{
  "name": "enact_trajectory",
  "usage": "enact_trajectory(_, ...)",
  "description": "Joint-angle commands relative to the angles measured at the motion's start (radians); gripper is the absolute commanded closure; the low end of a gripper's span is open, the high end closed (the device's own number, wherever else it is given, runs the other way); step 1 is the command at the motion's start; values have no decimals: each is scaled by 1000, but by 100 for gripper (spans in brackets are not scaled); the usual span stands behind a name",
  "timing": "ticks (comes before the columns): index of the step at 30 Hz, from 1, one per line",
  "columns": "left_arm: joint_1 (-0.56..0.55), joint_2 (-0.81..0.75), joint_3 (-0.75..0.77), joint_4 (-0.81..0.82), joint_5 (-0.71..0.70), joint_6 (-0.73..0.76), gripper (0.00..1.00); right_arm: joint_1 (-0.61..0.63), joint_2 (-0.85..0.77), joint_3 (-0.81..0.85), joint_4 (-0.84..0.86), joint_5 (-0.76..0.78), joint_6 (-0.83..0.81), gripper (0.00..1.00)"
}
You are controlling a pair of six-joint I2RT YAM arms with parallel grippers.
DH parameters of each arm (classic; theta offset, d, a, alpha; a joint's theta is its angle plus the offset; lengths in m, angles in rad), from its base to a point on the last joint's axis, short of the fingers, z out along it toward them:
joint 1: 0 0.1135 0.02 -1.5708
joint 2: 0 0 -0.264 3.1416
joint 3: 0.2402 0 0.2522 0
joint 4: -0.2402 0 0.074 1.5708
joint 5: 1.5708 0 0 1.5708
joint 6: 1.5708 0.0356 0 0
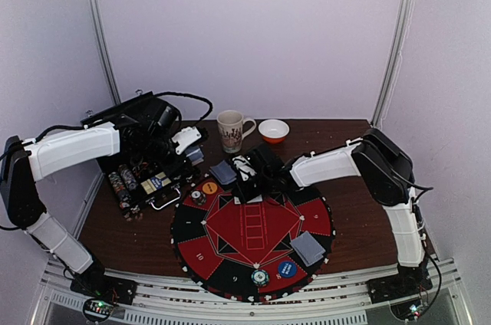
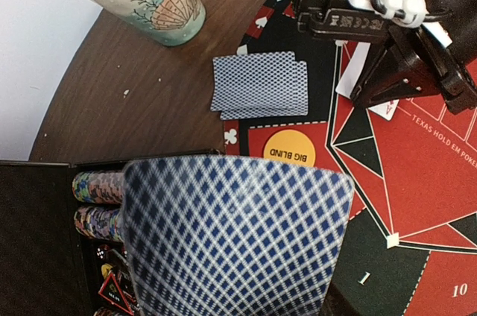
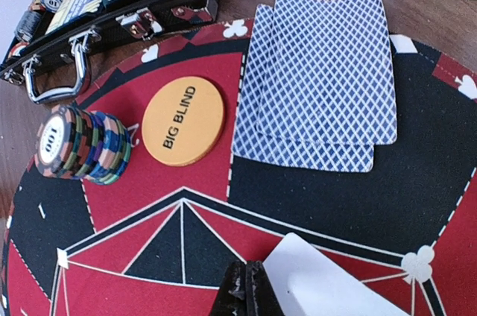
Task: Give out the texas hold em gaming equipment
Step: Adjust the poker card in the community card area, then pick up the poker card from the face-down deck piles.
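Top view: left gripper (image 1: 192, 149) hangs over the open black case (image 1: 138, 175) at left rear, clamped on a blue-backed card (image 1: 196, 155); right gripper (image 1: 249, 185) sits low over the far part of the round felt mat (image 1: 230, 252). A far card pair (image 1: 224, 172) straddles the mat's far rim and a near card pair (image 1: 308, 248) lies on its right side. Orange disc (image 1: 209, 187) and far chip stack (image 1: 198, 197) sit at the mat's left rear, blue disc (image 1: 286, 268) and near chip stack (image 1: 259, 277) at its near edge. Mug (image 1: 232, 129) and bowl (image 1: 274, 131) stand behind the mat. Left wrist: the blue-backed card (image 2: 235, 238) fills the lower frame, bowed, back to the camera, hiding the fingers; chip rows (image 2: 97, 204) in the case beneath; far card pair (image 2: 261, 85) and orange disc (image 2: 289, 148) beyond. Right wrist: right gripper (image 3: 248, 290) fingers are pressed together, a white-faced card (image 3: 328, 286) just beside them, cannot tell if pinched; orange disc (image 3: 182, 121) reads BIG BLIND, far chip stack (image 3: 82, 143) just left of it
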State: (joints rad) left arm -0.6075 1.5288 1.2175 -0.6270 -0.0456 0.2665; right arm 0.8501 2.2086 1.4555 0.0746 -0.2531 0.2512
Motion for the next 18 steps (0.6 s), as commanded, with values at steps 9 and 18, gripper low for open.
enact_trajectory(9,9,-22,24,31,45,26,55,-72,-164,27,73,-185,100,77)
enact_trajectory(18,-51,-54,26,44,123,116,55,-161,-281,3,136,-430,197,33)
